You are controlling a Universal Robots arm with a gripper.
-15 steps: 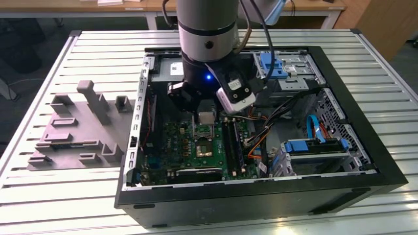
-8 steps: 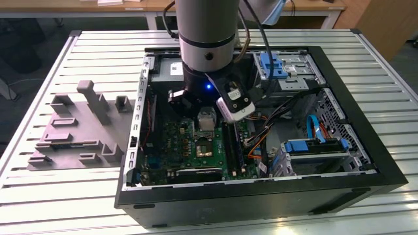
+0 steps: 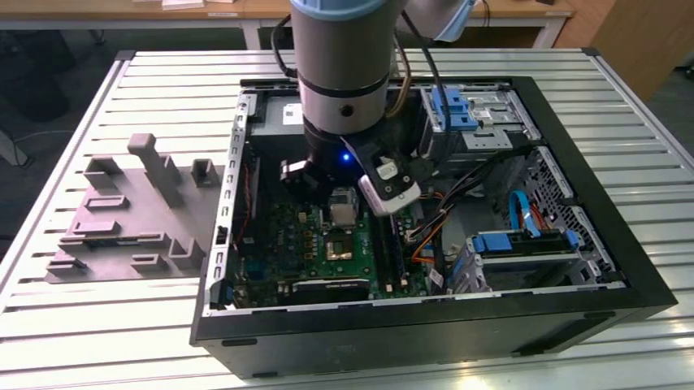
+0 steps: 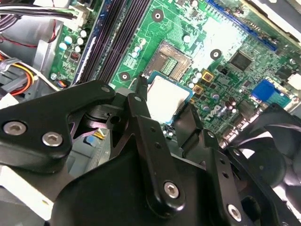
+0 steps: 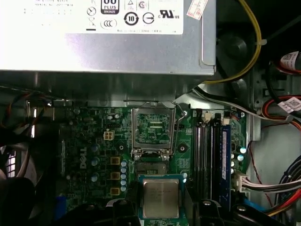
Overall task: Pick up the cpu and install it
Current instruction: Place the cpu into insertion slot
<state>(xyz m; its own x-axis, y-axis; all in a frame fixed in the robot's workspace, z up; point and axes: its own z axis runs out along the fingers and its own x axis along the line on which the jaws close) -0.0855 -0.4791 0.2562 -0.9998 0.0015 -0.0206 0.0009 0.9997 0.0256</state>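
On the slatted tabletop (image 3: 130,325) lies an open computer case (image 3: 639,284) — inside it, the green circuit board (image 5: 84,136), its socket (image 5: 154,129) standing open. The cpu (image 5: 161,197) hangs above the socket, clamped by its edges between the black jaws — one on each side.

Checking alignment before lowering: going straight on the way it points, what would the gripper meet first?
Most likely the open socket: the cpu in the gripper looks about lined up over it, though depth is unclear.
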